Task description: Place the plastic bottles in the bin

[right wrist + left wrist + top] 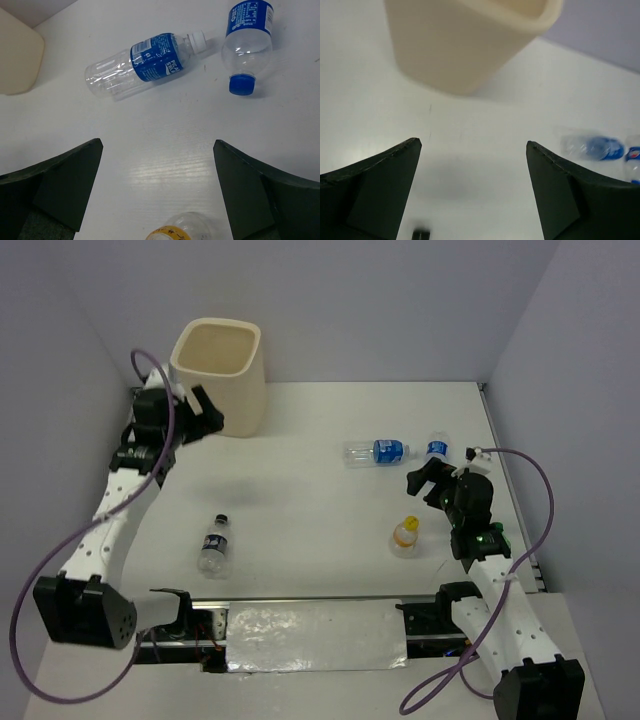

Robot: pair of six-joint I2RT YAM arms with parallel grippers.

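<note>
Both arms are empty-handed. The left gripper, jaws wide apart, hangs beside the bin in the tabletop's far-left corner. The right gripper, equally wide, hovers near the right edge, closest to the yellow-capped bottle. The white-capped bottle lies just beyond it, long axis roughly along the far edge, the blue-capped bottle alongside.

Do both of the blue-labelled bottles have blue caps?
No, the blue-labelled bottle nearer the bin has a white cap; only the other blue-labelled bottle has a blue cap.
</note>
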